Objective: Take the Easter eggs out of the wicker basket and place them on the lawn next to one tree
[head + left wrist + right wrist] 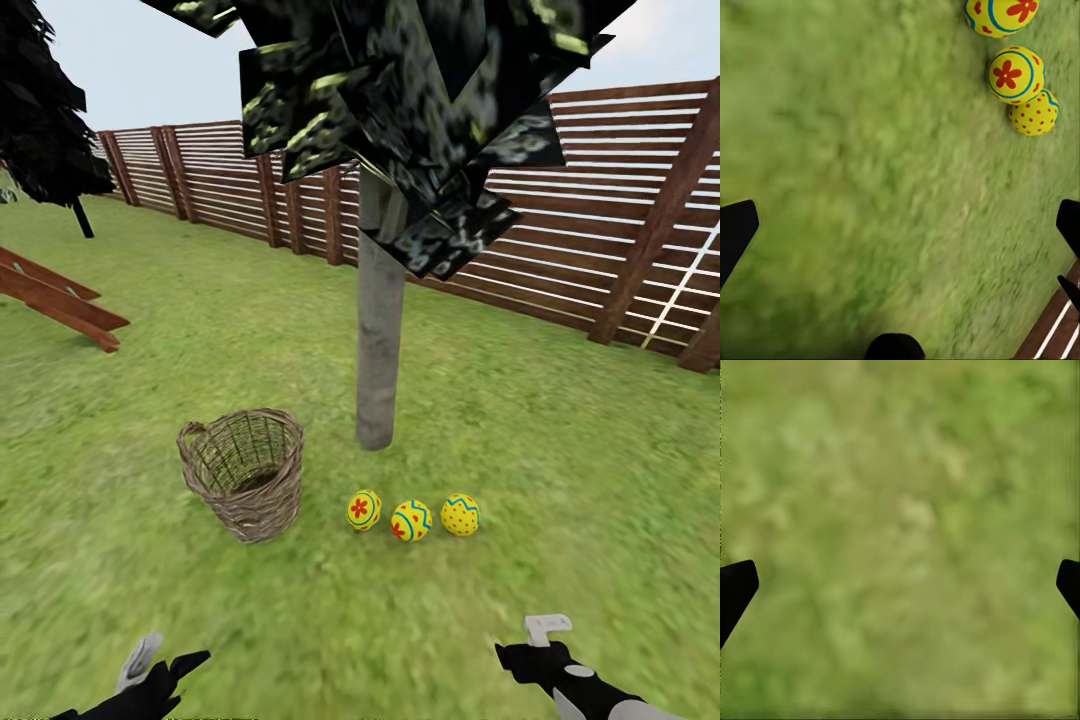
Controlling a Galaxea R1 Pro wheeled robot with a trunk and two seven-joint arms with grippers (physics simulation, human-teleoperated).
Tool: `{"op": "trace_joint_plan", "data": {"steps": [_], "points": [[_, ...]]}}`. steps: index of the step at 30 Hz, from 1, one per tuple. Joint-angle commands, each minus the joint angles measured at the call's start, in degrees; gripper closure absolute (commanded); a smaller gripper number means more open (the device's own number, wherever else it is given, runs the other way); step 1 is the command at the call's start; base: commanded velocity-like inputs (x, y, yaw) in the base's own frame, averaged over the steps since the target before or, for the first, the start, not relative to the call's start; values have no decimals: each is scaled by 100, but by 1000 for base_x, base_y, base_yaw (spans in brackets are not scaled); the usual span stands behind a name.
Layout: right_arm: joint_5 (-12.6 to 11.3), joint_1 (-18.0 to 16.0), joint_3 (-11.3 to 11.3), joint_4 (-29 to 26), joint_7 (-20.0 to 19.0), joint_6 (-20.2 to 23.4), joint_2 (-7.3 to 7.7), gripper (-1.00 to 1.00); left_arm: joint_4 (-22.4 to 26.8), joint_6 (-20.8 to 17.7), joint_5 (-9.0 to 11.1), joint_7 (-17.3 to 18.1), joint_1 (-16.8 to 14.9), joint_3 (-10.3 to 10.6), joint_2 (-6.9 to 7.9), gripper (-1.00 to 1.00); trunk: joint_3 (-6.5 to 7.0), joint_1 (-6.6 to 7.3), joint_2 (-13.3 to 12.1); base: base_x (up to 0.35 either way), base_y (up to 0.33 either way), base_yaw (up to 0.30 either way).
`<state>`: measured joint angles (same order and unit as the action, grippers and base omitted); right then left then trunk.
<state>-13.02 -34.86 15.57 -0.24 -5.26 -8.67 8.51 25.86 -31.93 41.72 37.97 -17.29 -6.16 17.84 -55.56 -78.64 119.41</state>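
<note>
Both arms are hanging low at the near edge, left gripper [165,665] and right gripper [530,640] spread wide, holding nothing. Easter eggs [412,517] are sitting on the lawn [560,470] near the tree [380,340], right of the wicker basket [245,472].

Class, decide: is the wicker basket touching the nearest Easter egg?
Apart. The head view shows a strip of green lawn between the wicker basket and the nearest Easter egg.
</note>
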Motion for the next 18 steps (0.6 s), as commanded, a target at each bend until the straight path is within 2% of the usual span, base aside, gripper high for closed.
{"op": "trace_joint_plan", "data": {"steps": [1, 8, 16, 18], "points": [[-62, -3, 41, 18, -24, -20, 1, -100, -5, -41, 20, -19, -3, -14, -1, -100, 4, 24, -40, 0, 0, 65], [-61, 88, 43, 67, -18, -25, 1, -100, -40, -5, 20, -69, -3, -9, 0, -100, 65, 177, -320, 0, 0, 66], [-43, 254, 43, 76, -11, -56, 37, -100, -566, 351, 18, -71, -3, -8, 1, -100, 169, 353, -641, 0, 0, 33], [-23, 309, 47, 77, -4, -41, 36, -100, -633, 383, -47, -71, -3, -8, 1, -100, 205, 397, -721, 0, 0, 2]]}}
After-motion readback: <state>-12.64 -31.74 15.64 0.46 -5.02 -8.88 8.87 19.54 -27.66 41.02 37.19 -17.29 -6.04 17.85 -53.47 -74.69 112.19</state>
